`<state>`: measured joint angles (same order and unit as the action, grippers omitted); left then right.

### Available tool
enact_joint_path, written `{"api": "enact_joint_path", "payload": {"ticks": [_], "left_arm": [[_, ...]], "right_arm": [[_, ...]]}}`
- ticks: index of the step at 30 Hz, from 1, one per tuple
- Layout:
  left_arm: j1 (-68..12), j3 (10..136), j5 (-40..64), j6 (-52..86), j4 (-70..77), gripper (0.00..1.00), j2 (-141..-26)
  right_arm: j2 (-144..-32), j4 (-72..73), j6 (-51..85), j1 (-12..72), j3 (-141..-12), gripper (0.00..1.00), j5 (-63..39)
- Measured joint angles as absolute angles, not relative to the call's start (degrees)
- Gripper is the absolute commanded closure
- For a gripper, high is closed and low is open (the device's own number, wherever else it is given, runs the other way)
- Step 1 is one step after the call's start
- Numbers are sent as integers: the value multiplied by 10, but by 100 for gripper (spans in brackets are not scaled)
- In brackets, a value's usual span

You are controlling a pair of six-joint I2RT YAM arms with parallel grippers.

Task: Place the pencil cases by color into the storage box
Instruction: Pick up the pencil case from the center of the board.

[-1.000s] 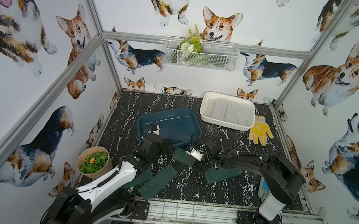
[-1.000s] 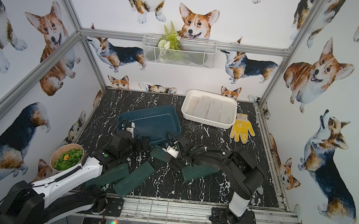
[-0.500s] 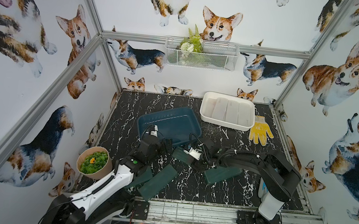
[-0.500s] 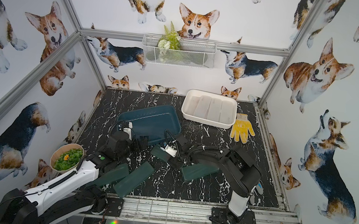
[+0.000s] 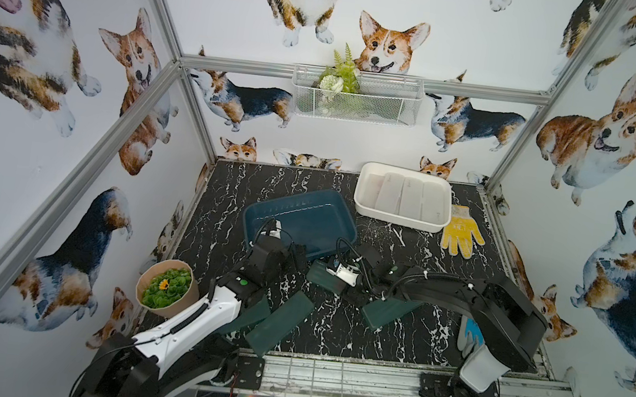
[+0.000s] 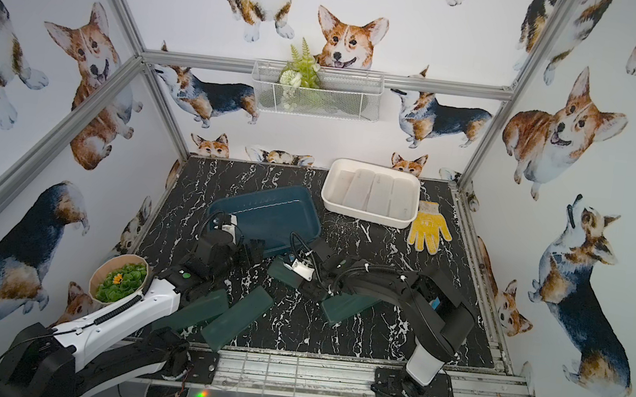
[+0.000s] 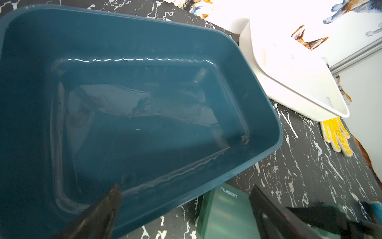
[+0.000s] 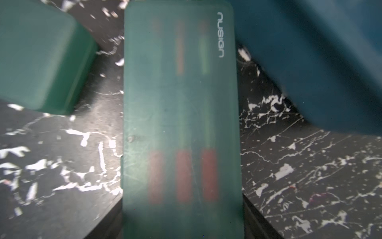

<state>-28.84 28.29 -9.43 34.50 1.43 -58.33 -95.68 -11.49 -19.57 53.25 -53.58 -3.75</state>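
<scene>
Right wrist view: right gripper (image 8: 182, 215) clamps a green pencil case (image 8: 182, 115), stiff, slick, probably light, across its narrow width; left gripper (image 7: 186, 187) gapes empty.

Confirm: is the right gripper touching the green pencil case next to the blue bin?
Touching. The right wrist view shows the right gripper's dark fingers flush against both long edges of the green pencil case, no gap.
</scene>
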Motion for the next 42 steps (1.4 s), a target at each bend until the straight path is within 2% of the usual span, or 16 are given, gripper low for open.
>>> {"api": "enact_joint_path", "payload": {"ticks": [23, 34, 42], "left_arm": [[-274, 335, -103, 336, 15, 0, -617], [-203, 346, -66, 337, 1, 0, -577], [-168, 349, -40, 341, -4, 0, -542]], "right_arm": [[-912, -157, -196, 567, -545, 46, -122], [-841, -144, -196, 562, -554, 47, -140], [-865, -102, -162, 509, -621, 46, -127]]}}
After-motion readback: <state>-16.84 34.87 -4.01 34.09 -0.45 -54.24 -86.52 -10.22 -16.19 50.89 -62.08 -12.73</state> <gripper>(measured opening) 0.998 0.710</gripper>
